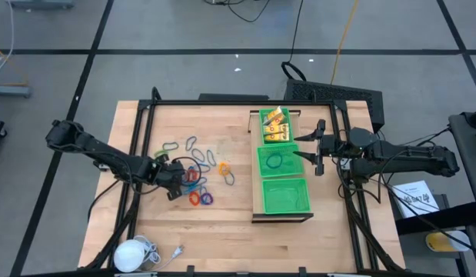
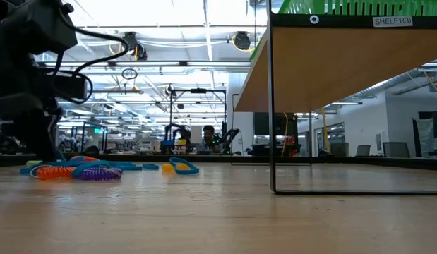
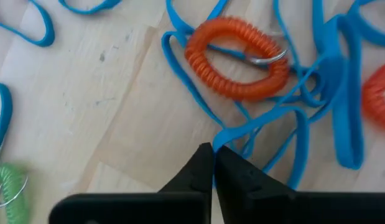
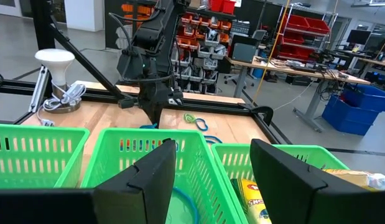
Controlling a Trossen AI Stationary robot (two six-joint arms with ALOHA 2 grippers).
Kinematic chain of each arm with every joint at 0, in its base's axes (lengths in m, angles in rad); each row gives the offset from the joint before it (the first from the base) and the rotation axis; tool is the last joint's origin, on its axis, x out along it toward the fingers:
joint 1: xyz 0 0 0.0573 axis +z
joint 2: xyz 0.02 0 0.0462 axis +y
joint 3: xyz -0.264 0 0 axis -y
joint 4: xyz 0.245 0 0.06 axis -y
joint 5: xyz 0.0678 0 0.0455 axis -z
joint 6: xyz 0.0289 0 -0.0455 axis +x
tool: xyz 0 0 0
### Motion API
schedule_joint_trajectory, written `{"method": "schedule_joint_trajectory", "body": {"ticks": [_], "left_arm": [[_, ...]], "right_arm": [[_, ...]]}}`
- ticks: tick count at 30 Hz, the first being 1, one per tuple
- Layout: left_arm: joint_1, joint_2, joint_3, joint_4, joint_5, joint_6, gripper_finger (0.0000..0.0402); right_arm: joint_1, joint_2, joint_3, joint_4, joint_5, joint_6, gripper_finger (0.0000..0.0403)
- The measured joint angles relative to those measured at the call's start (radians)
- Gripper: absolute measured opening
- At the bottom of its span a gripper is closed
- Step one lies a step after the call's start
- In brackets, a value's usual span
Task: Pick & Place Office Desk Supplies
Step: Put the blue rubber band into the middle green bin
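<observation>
The left tool [image 3: 213,163] is pinched together on a blue band [image 3: 254,134] in the tangle on the tabletop [image 1: 222,208]. Lift slowly so the orange coil [image 3: 236,62] drops free. The right tool [image 1: 314,146] waits spread apart over the green trays [image 1: 285,173].

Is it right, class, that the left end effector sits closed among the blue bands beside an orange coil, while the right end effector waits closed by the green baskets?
One detail is wrong. The right end effector is open, as the right wrist view shows, above the green baskets. The left end effector is closed among the blue bands beside the orange coil.
</observation>
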Motion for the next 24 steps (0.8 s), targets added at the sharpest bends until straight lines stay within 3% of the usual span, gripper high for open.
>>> {"method": "schedule_joint_trajectory", "body": {"ticks": [8,17,21,24], "left_arm": [[0.000,0.000,0.117,-0.080,-0.006,0.059,0.0007],[0.000,0.000,0.361,-0.126,-0.217,0.272,0.0007],[0.006,0.000,0.443,0.020,-0.360,0.469,0.0013],[0.028,0.000,0.458,0.284,-0.404,0.703,0.0020]], "right_arm": [[0.000,0.000,0.000,0.000,0.000,0.000,0.0196],[0.000,0.006,-0.001,0.034,0.000,0.003,0.0196],[0.000,0.043,-0.001,0.104,0.000,0.029,0.0196],[0.000,0.093,-0.001,0.148,0.000,0.044,0.0196]]}}
